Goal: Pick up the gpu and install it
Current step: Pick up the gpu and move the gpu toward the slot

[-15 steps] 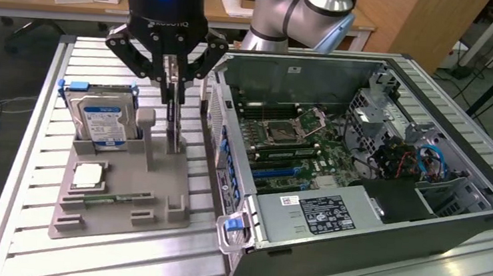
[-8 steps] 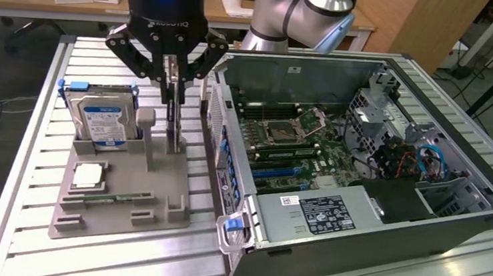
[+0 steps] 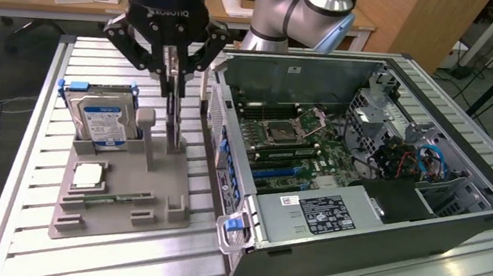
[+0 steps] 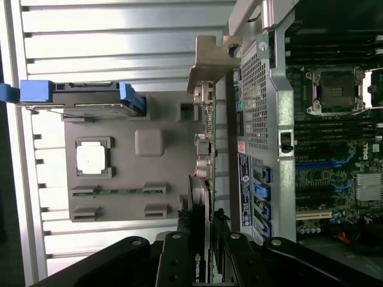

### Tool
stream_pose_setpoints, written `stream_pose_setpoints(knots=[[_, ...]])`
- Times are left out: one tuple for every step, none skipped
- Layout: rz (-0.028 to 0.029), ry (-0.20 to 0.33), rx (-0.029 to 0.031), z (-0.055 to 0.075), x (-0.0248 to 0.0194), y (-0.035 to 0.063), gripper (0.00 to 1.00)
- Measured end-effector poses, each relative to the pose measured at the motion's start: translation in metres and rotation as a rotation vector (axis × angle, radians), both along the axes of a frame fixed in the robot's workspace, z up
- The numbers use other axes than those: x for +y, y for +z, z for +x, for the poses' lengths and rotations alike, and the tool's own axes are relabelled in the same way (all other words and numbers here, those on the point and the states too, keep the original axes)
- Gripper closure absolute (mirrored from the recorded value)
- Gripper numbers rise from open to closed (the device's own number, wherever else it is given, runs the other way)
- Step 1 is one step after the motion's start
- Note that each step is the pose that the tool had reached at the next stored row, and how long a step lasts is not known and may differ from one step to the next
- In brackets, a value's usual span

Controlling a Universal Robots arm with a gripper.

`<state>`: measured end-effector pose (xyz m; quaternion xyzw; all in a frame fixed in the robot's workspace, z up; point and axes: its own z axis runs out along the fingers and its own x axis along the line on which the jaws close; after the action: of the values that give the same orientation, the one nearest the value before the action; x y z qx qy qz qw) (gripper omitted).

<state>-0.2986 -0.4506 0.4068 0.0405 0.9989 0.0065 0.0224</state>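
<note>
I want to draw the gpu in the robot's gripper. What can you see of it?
The gpu is a thin flat card standing upright on its edge in the gray holder, beside the open computer case. Edge-on it shows green board, dark parts and a silver metal end bracket. The gripper is shut on it from above, one finger on each face.

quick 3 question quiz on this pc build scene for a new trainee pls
1. True or false: the gripper is clamped on the graphics card.
2. What stands in the gray rack, on the exterior view's left of the card? A) hard drive B) power supply C) keyboard
3. Fill in: the computer case lies with its open side facing ____.

Key: 1 true; 2 A; 3 up
</note>
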Motion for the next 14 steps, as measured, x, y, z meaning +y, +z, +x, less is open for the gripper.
stream_pose_setpoints(knots=[[0.0000,0.000,0.0000,0.000,0.0000,0.0034,0.74],[0.0001,0.000,-0.0001,0.000,0.0000,0.0068,0.74],[0.0001,0.000,-0.0001,0.000,0.0000,0.0107,0.74],[0.0001,0.000,-0.0001,0.000,0.0000,0.0147,0.74],[0.0000,0.000,0.0000,0.000,0.0000,0.0188,0.74],[0.0001,0.000,0.0000,0.000,0.0000,0.0228,0.74],[0.0001,0.000,0.0000,0.000,0.0000,0.0267,0.74],[0.0000,0.000,0.0000,0.000,0.0000,0.0309,0.74],[0.0001,0.000,0.0000,0.000,0.0000,0.0351,0.74],[0.0001,0.000,-0.0001,0.000,0.0000,0.0391,0.74],[0.0000,0.000,0.0000,0.000,0.0000,0.0428,0.74],[0.0000,0.000,0.0000,0.000,0.0000,0.0451,0.74],[0.0002,0.000,-0.0001,0.000,0.0000,0.0452,0.74],[0.0001,0.000,-0.0001,0.000,0.0000,0.0453,0.74]])
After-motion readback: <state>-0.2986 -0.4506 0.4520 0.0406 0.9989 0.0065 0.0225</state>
